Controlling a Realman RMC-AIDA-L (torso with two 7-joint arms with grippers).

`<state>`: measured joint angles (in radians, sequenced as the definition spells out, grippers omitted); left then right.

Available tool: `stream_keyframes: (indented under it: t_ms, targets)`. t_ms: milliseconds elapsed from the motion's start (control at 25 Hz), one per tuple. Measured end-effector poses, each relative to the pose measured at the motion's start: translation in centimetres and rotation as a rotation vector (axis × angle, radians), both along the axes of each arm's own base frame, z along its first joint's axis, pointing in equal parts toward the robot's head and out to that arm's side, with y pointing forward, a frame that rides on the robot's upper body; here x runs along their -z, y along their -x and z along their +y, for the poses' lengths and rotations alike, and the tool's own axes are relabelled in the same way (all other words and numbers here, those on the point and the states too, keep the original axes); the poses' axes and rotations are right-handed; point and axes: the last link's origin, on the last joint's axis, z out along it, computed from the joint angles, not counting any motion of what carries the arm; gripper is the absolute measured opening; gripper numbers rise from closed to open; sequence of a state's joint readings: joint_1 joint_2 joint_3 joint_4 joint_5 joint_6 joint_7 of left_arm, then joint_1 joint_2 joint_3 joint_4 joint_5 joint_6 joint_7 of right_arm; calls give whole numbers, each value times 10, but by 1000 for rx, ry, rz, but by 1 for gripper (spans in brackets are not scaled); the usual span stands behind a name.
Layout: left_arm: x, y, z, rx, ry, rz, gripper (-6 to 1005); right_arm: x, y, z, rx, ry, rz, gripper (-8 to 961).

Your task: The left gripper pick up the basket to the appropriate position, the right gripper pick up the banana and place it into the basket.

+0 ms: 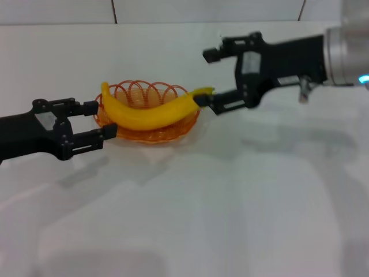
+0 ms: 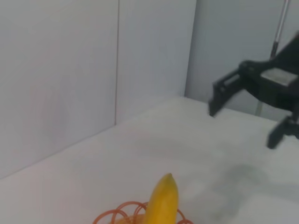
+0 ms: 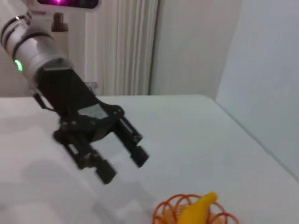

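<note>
One banana (image 1: 151, 112) lies across the basket (image 1: 147, 131), its body resting inside the wire bowl and both ends riding up over the looped rim; the stem tip points toward the left gripper. We note the basket sits on the white table (image 1: 230, 202), near the far wall.

Right gripper: jaws spread wide and empty. In the head view the lower finger appears to touch or nearly touch the banana's blossom end; we cannot tell whether there is real contact. The upper finger stands well clear above.

Left gripper (image 1: 102, 120): jaws open, empty, just beside the basket's near-left rim. The lower finger looks to be at the rim; contact is uncertain. The left wrist view shows the banana tip (image 2: 162, 200) and a few orange loops, with the right gripper (image 2: 247, 119) farther off.

We judge the placing essentially done; what remains is withdrawal of both arms.

Risks from here:
- If the right lower finger drags on the blossom end as it backs off, the banana may roll or slide out over the low rim.
- If the left finger catches a wire loop, the light basket may be tugged or tipped.
- The banana overhangs the rim at both ends, so a small nudge could unseat it.
</note>
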<state>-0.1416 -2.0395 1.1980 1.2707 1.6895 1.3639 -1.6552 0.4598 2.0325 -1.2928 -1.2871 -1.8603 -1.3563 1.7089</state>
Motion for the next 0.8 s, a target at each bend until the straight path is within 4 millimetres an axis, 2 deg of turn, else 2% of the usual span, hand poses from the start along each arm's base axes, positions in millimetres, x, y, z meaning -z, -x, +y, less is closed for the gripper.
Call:
stream_keyframes:
  t_ms: [120, 160, 200, 400, 560, 800]
  targets:
    - [-1, 3, -1, -2, -10, -3, 646, -6, -20, -6, 23, 28, 58, 861]
    - [-2, 5, -2, -6, -13, -4, 646, -10, -33, -8, 53, 37, 95, 861]
    - [-3, 6, -2, -10, -18, -6, 646, -10, -33, -8, 53, 37, 95, 860]
    - [-9, 15, -6, -43, -39, -8, 646, -12, -68, -10, 151, 30, 158, 860]
    - [-16, 27, -14, -66, -60, 5, 645, -6, -80, -12, 191, 42, 149, 860]
    - [-30, 38, -24, -42, -104, 25, 646, -1, -85, -14, 213, 57, 137, 861]
